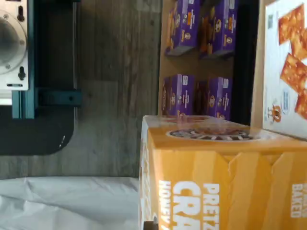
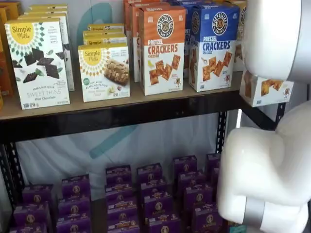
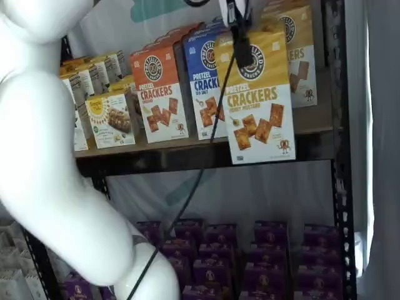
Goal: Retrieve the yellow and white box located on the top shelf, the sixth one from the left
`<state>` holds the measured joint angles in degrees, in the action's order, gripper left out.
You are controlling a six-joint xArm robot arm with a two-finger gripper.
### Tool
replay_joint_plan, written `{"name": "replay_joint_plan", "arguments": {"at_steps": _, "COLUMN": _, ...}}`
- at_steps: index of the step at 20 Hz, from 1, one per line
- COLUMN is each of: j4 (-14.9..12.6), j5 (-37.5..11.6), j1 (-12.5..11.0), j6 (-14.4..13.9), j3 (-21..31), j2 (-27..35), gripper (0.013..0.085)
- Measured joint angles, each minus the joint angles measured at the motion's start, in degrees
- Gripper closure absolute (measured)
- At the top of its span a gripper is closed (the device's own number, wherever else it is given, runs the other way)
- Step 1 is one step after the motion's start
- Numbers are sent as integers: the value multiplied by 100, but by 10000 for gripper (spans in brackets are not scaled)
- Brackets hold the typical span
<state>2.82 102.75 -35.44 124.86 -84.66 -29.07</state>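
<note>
The yellow and white box (image 3: 259,97) hangs tilted in front of the top shelf (image 3: 175,153), its lower edge below the board's front. My gripper (image 3: 240,45) comes down from above and is shut on the box's yellow top; only black finger parts show. In a shelf view the box's white lower corner (image 2: 265,90) shows beside the white arm, off the end of the top shelf (image 2: 97,111). In the wrist view the box's yellow top with its round logo (image 1: 225,177) is very close.
Orange-topped (image 3: 159,94) and blue-topped (image 3: 203,84) Pretzel Crackers cartons stand left of the held box, and another yellow one (image 3: 300,56) behind it. Simple Mills boxes (image 2: 39,63) stand further left. Purple boxes (image 2: 146,194) fill the lower level. A black upright (image 3: 334,156) stands right.
</note>
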Motion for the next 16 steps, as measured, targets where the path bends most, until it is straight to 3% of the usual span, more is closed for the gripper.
{"name": "replay_joint_plan", "arguments": {"at_steps": 10, "j4": -85, "j5": 576, "j1": 769, "j6": -774, "j3": 278, "j2": -560, "gripper": 370}}
{"name": "replay_joint_plan", "arguments": {"at_steps": 16, "j4": -197, "j5": 654, "j1": 1081, "j6": -1044, "j3": 570, "j2": -893, "gripper": 370}}
